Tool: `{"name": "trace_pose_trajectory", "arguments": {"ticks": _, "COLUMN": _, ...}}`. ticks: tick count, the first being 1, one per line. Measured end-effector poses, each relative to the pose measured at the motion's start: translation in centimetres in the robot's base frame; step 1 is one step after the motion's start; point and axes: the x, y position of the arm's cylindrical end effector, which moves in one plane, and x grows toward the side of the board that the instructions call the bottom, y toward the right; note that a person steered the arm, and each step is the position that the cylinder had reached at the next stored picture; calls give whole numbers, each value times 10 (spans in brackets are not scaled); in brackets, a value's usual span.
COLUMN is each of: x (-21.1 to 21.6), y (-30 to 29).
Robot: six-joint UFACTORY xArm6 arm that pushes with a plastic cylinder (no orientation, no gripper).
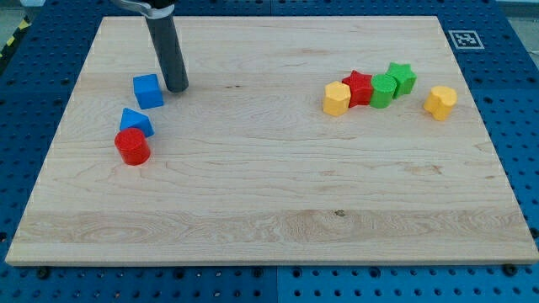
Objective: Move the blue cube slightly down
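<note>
The blue cube [147,90] lies on the wooden board [269,185] at the view's upper left. My tip [176,87] stands just to the cube's right, close to its right side or touching it. Below the cube lies a blue triangular block [135,122], and a red cylinder [132,146] touches that block's lower left.
At the view's upper right sits a cluster: a yellow block [336,98], a red star [358,87], a green cylinder [383,90] and a green star [402,77]. A second yellow block [440,102] lies apart, further right. A marker tag [461,39] sits at the board's top right corner.
</note>
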Motion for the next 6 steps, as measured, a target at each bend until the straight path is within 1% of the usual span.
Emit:
{"name": "trace_pose_trajectory", "arguments": {"ticks": 3, "x": 0, "y": -27}}
{"name": "trace_pose_trajectory", "arguments": {"ticks": 5, "x": 2, "y": -27}}
{"name": "trace_pose_trajectory", "arguments": {"ticks": 6, "x": 12, "y": -27}}
